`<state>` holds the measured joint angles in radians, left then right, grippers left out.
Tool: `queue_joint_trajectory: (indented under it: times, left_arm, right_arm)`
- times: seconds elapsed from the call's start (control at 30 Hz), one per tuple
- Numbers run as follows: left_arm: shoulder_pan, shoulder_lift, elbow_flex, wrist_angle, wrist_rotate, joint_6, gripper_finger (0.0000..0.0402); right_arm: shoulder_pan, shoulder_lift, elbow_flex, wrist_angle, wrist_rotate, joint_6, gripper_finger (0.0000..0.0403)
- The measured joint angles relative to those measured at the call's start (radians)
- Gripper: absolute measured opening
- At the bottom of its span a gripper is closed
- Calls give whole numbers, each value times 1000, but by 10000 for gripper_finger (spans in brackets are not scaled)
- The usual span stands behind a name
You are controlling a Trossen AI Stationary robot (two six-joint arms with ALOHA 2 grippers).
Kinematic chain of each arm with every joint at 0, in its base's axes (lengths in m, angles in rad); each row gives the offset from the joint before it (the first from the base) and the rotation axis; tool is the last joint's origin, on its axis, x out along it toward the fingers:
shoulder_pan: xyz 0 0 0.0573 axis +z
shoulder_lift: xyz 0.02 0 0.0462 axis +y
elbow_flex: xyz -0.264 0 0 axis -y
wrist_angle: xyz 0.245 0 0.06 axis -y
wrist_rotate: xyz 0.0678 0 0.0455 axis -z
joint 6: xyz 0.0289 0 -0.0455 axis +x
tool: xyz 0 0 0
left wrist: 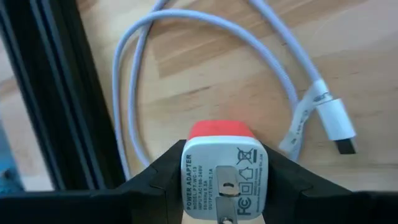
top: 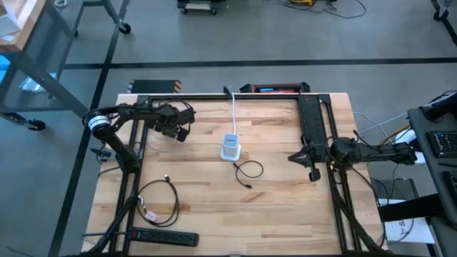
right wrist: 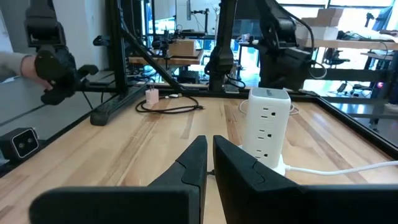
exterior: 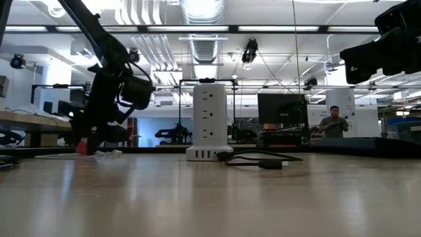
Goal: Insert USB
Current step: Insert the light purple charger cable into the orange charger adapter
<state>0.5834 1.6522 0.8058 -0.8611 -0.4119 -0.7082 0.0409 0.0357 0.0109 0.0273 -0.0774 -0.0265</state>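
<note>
Toward the upper left of the high view, the left gripper (top: 178, 133) hangs over the wooden worktop (top: 278, 207), its fingers (left wrist: 155, 177) clamped on a small power adapter (left wrist: 222, 179). Seen from the left wrist, the adapter is a white block with a red end and a printed label facing the camera, pinched between the two dark pads. Just beyond it lies a white USB cable (left wrist: 205, 37) looped on the wood, its white plug with a metal tip (left wrist: 339, 127) resting toward the right of that frame, apart from the adapter.

At the centre of the high view stands a white power tower (top: 230, 147) with stacked outlets and a white cord running toward the top edge. A thin black cable (top: 250, 170) curls just beside its base. At the lower left sit another black cable loop (top: 158, 200) and a black power strip (top: 164, 236).

Over at the right of the high view, the right gripper (top: 311, 155) waits with its fingers (right wrist: 193, 163) pressed together on nothing, pointing toward the tower.
</note>
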Motion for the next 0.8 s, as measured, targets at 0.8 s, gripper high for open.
queue_joint_trajectory:
  times: [0.8]
  left_arm:
    - [-322, 8, 79, 468, 238, 122, 134]
  right_arm:
    - [0, 0, 0, -3, 1, -16, 18]
